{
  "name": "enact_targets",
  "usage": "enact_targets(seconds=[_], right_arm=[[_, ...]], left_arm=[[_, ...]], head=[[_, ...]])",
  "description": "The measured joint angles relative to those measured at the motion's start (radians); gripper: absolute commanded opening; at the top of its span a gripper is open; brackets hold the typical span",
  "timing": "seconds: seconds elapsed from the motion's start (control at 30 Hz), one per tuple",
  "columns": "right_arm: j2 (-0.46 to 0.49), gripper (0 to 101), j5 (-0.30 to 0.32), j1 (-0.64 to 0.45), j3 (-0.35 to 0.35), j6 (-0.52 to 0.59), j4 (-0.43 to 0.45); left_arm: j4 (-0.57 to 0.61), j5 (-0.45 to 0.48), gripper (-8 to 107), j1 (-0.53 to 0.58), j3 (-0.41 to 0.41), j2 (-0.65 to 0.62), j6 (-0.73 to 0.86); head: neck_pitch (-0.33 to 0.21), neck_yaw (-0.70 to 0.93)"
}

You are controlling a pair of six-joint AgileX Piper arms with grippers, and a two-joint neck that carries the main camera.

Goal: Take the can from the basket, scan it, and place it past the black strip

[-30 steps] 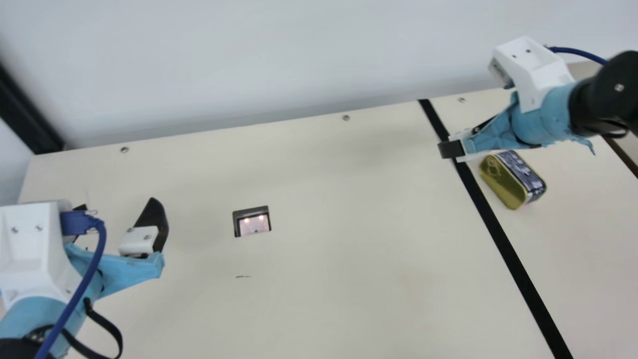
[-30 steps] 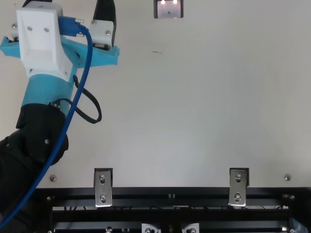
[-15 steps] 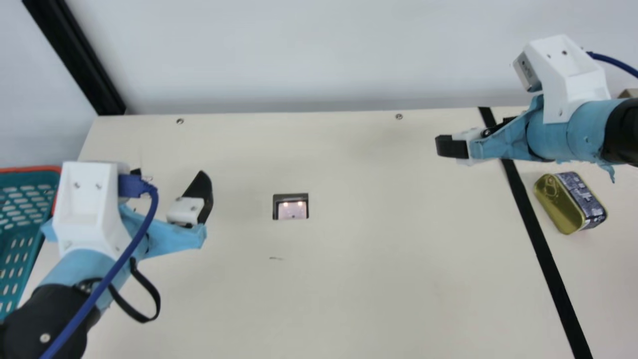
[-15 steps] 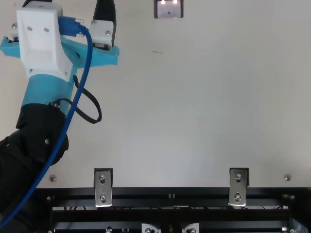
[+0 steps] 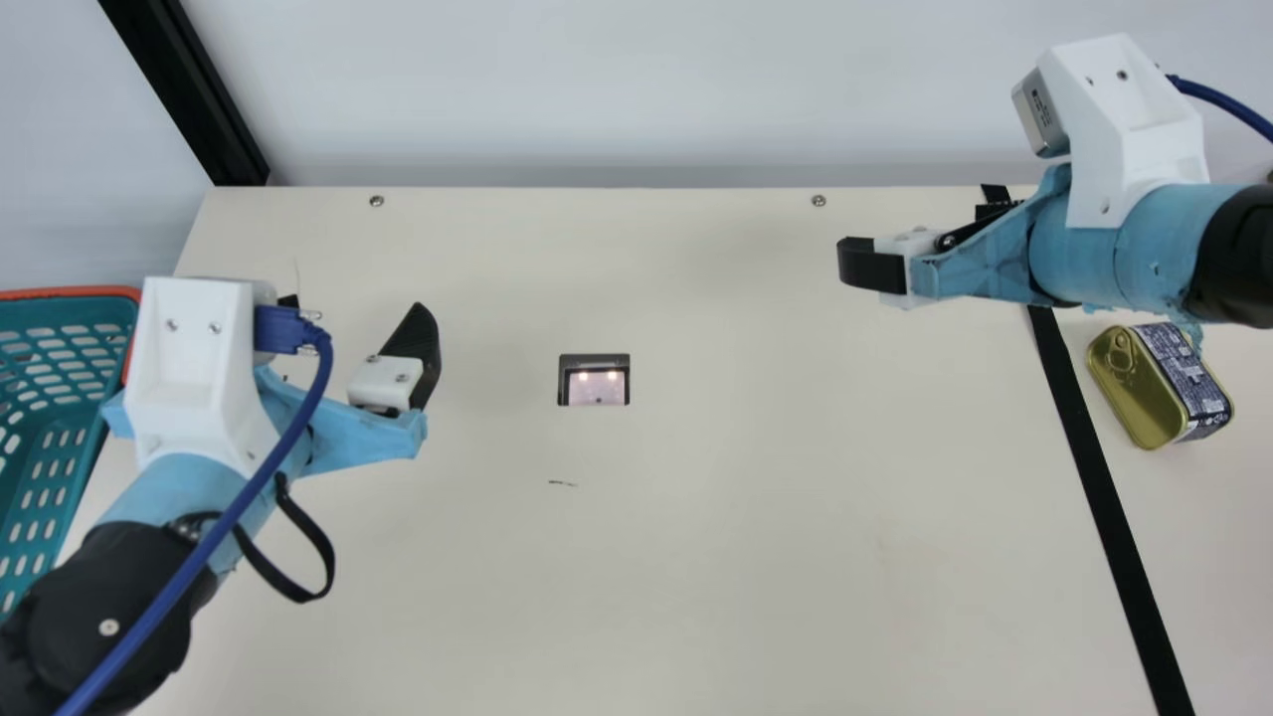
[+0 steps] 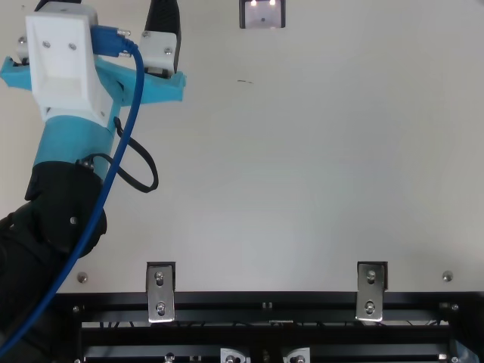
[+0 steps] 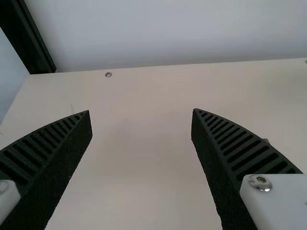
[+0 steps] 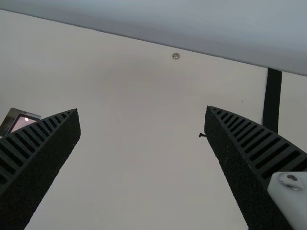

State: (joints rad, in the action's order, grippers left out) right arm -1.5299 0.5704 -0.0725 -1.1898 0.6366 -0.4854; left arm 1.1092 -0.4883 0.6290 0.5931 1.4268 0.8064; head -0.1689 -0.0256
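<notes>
The can [image 5: 1159, 386] is a flat gold tin with rounded corners, a ring pull on its face and a dark blue label with pale print around its side. In the main view it lies past the black strip [image 5: 1106, 487], just beside it, behind the fingertips of the right hand [image 5: 915, 236] and on the near side of that arm. The right hand is released, its two fingers spread wide with nothing between them; the left hand [image 5: 355, 303] is likewise parted and holds nothing. Between the two hands, and closer to the left one, a lit scanner [image 5: 595, 382] with two bright spots is set in the worktop [image 5: 756, 447]. On the outer side of the left hand is a teal basket with an orange rim [image 5: 70, 292]. A blue cable [image 5: 189, 575] runs over the left arm, and a black strap [image 5: 318, 540] loops out beside it. The right arm crosses above the strip and hides a stretch of it, while a ragged blue edge of the arm's wrapping overlaps the can's upper edge. The basket is cut off at the main view's border, its contents impossible to tell, and the top view crops the left hand's fingertips
</notes>
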Motion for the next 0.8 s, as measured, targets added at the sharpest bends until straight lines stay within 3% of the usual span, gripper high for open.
enact_targets(seconds=[0.13, 0.3, 0.6, 0.8], right_arm=[[0.011, 101, -0.007, 0.016, 0.0, -0.028, 0.016], [0.057, 101, -0.053, 0.042, 0.047, -0.038, 0.025], [0.201, 101, -0.156, 0.078, 0.212, 0.005, -0.03], [0.311, 101, -0.202, 0.092, 0.331, 0.048, -0.071]], left_arm=[[-0.038, -0.03, 90, -0.02, 0.004, 0.014, -0.023], [-0.043, -0.074, 90, -0.032, -0.003, -0.015, -0.019], [-0.056, -0.117, 90, 0.0, -0.071, -0.121, -0.015], [-0.094, -0.071, 90, 0.028, -0.132, -0.215, -0.015]], head=[[0.0, 0.0], [0.0, 0.0], [0.0, 0.0], [0.0, 0.0]])
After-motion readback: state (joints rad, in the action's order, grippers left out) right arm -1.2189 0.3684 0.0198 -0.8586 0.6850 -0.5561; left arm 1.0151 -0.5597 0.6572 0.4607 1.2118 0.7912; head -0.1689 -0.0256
